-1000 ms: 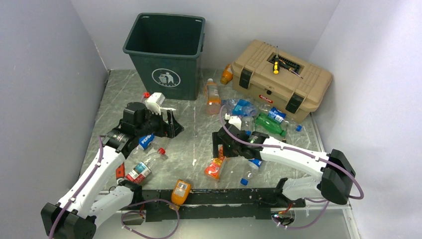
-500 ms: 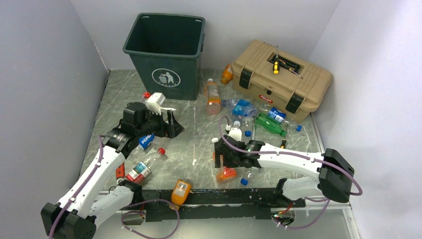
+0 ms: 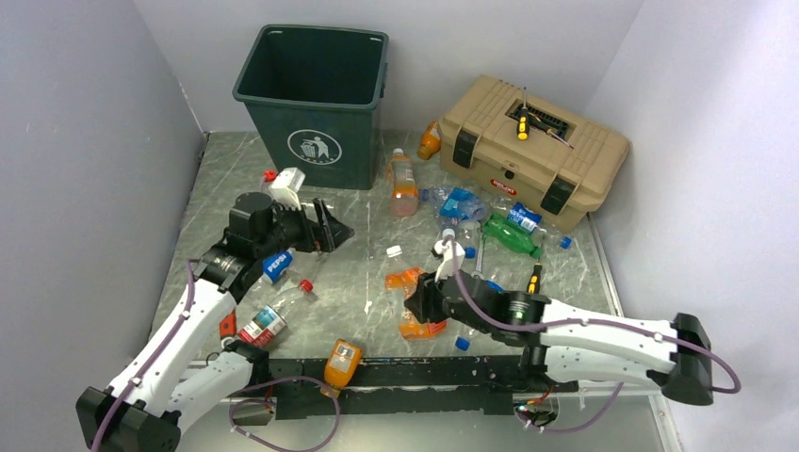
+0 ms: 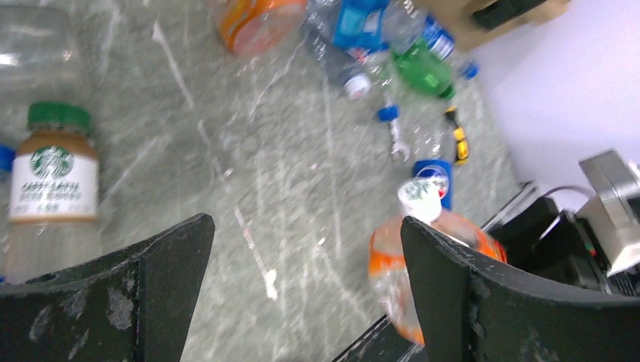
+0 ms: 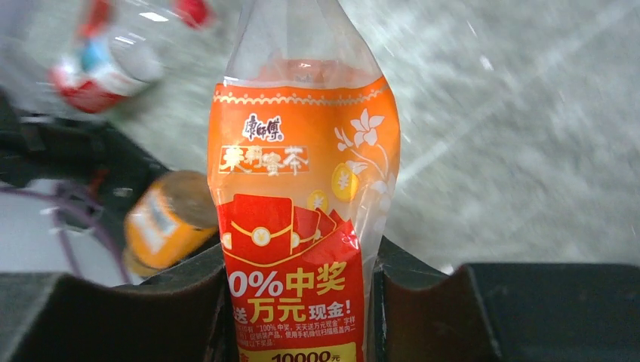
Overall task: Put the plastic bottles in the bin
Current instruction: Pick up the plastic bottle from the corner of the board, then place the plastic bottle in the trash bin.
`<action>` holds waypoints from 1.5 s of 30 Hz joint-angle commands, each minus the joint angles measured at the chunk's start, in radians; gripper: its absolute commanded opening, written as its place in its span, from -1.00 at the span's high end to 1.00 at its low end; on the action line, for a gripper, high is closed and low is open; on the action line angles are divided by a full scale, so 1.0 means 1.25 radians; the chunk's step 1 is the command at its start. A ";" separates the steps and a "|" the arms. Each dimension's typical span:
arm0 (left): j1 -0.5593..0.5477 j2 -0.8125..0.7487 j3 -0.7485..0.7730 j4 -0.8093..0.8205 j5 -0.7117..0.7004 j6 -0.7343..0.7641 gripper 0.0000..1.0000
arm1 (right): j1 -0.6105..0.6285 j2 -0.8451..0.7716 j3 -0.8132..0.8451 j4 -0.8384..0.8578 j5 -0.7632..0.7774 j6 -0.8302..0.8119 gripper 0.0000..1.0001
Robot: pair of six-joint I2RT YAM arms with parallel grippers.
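Our right hand [image 3: 424, 303] pinches the orange-labelled bottle [image 5: 302, 226] across its middle, low in the centre of the overhead frame, well apart from the bin [image 3: 283, 113] at upper left, where it must go. Our left hand [image 4: 302, 256] hangs spread and empty just below the bin, likely ready for another bottle. We cannot tell whether the held bottle is clear of the bench [image 3: 353, 259]; the right wrist view cuts off its lower end.
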 commanded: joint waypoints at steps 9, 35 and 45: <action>-0.006 0.078 -0.004 0.504 0.316 -0.268 -0.99 | 0.020 -0.178 -0.158 0.505 -0.038 -0.298 0.51; -0.177 0.163 0.043 0.455 0.309 -0.108 -0.15 | 0.022 -0.163 -0.158 0.566 -0.029 -0.296 0.59; -0.184 0.151 0.169 0.275 0.179 0.026 1.00 | 0.021 -0.193 -0.087 0.406 0.027 -0.257 -0.99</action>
